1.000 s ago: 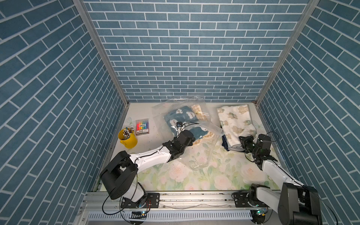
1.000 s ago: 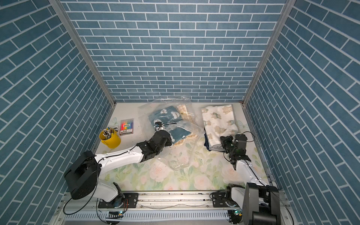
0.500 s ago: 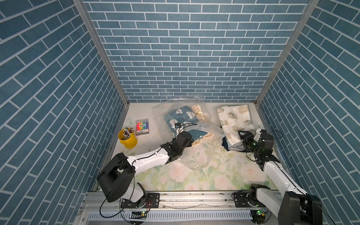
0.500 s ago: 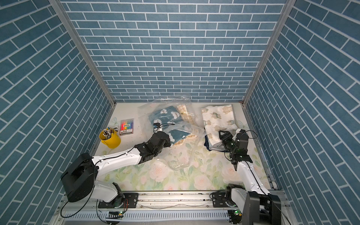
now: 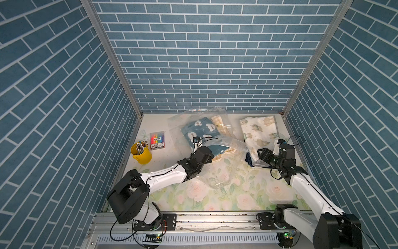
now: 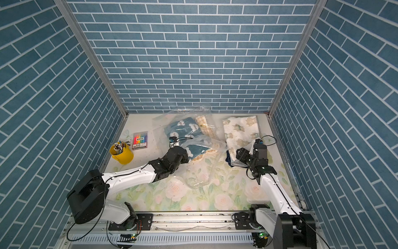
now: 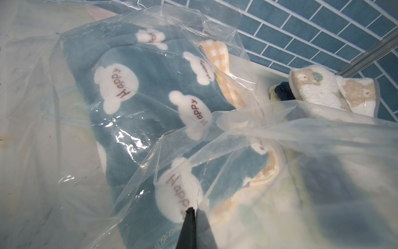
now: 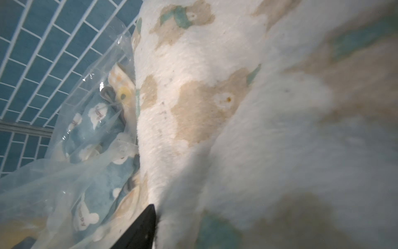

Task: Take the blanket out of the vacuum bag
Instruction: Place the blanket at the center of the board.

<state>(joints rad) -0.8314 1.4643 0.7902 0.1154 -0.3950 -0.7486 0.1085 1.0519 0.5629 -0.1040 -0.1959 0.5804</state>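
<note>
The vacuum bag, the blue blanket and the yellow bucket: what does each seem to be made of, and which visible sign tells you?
The vacuum bag looks like thin clear plastic film, glossy: it crinkles and glints. The blue blanket looks like fleece or plush, matte, with a fuzzy nap. The yellow bucket is smooth and evenly coloured: painted metal or plastic, too small to tell.

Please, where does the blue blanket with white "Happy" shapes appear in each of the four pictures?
Top view: the blue blanket lies inside the vacuum bag, at the far middle of the table.
Top view: same spot, slightly further left.
Left wrist: it fills the middle, under clear plastic, ahead of the shut left claw.
Right wrist: seen through the bag, beside the white bear-print blanket.
Shared landmark: that bear-print blanket, visible in all four.
</note>
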